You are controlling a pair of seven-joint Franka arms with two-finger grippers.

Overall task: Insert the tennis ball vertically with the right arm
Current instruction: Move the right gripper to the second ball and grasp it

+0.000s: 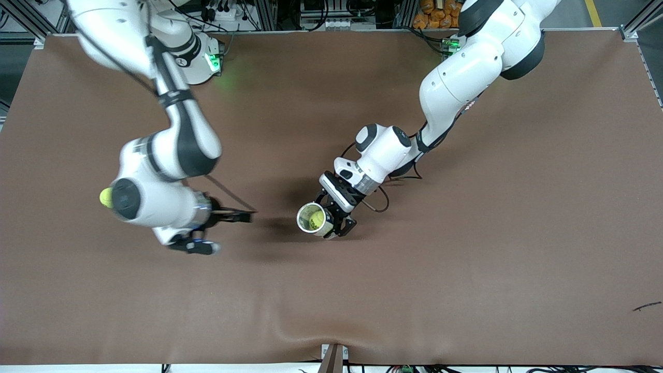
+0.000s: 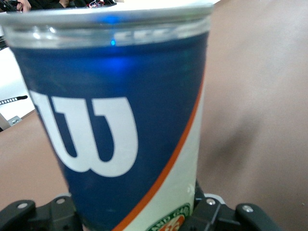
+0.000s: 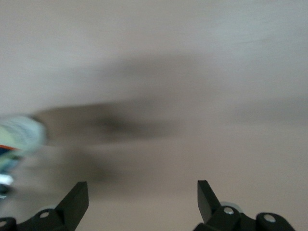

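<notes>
a tennis ball (image 1: pixel 314 219) already sits in the upright can (image 1: pixel 313 217) clamped by the left gripper (image 1: pixel 339 217), while the right gripper (image 1: pixel 235 216) hovers empty, jaws wide, beside it, another ball (image 1: pixel 105 197) by its arm

A tennis ball can (image 2: pixel 120 134) is navy blue with a white W logo, an orange diagonal stripe and a white base. Yellow-green tennis ball (image 1: pixel 314 219) inside it; another yellow-green ball (image 1: pixel 105 197) at its nine o'clock. Brown table cover (image 1: pixel 466 269).
</notes>
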